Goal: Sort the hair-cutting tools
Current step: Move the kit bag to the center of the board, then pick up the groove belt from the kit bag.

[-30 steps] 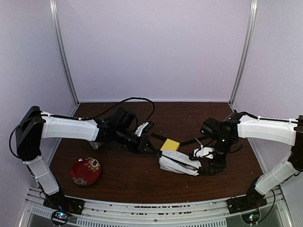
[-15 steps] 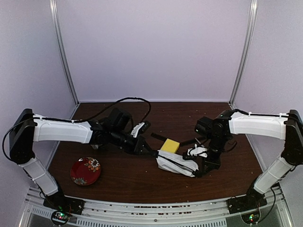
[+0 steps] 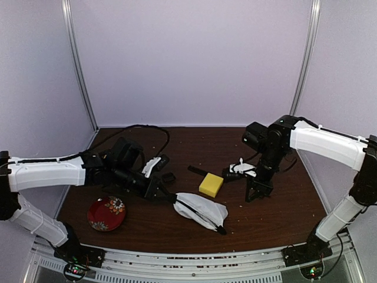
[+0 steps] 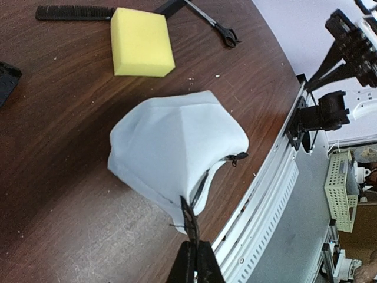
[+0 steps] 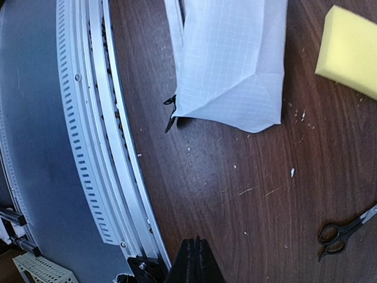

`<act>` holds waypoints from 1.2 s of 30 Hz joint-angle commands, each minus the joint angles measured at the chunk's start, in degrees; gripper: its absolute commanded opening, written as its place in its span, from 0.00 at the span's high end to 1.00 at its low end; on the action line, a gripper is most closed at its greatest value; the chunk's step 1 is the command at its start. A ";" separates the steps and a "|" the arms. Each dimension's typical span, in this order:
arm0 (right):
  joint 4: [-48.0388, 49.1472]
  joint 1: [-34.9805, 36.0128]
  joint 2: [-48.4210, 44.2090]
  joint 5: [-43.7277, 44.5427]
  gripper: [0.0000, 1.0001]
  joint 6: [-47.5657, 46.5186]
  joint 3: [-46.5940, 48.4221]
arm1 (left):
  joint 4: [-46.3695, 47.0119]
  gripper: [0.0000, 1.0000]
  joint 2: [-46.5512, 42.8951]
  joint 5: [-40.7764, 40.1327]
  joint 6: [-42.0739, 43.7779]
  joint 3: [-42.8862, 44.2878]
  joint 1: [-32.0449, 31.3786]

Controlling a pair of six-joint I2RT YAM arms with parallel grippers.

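- Left jaws: closed tight, pinching the zipper edge of the white pouch (image 4: 177, 153) at its left end. Pouch hangs from these jaws above the bench (image 4: 59, 194), close to the front rail.
- Right jaws: fully closed, nothing btwn them. They hang above bare wood to the right of the pouch, apart from it.
- Yellow sponge (image 4: 142, 41): just beyond the pouch, not touching it.
- Tools in view: one comb (image 4: 73, 12) behind the sponge; one pair of scissors (image 5: 347, 227) right of the sponge; small black square piece (image 3: 169, 176) to its left, near the left arm. 2nd comb, 2nd scissors and trimmer can't be made out w/ certainty.
- Red plate (image 3: 106, 213): front left, well apart from the tools.
- Progress (est.): early stage. Visible tools lie loose on the bench, none grouped; pouch contents hidden. Left to do: collect each tool and place it by kind.
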 commanded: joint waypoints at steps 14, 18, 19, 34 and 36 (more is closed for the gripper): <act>20.67 13.64 4.68 -0.02 0.55 9.73 -10.76 | 0.48 1.00 -3.45 -2.58 0.79 -5.70 1.44; 28.07 14.82 5.37 -0.15 0.55 12.08 -13.61 | 3.83 1.00 -4.15 -3.03 -1.32 -7.96 1.44; 29.78 15.18 5.62 -0.01 0.55 12.60 -14.18 | 4.38 1.00 -4.37 -3.03 -1.62 -8.52 1.44; 26.96 16.84 13.18 3.19 0.97 13.52 -12.08 | 2.92 1.00 -4.54 -4.36 -0.73 -9.22 1.44; 22.86 15.96 11.02 1.68 1.00 11.62 -10.20 | 0.85 1.00 -4.69 -5.47 0.42 -8.71 1.52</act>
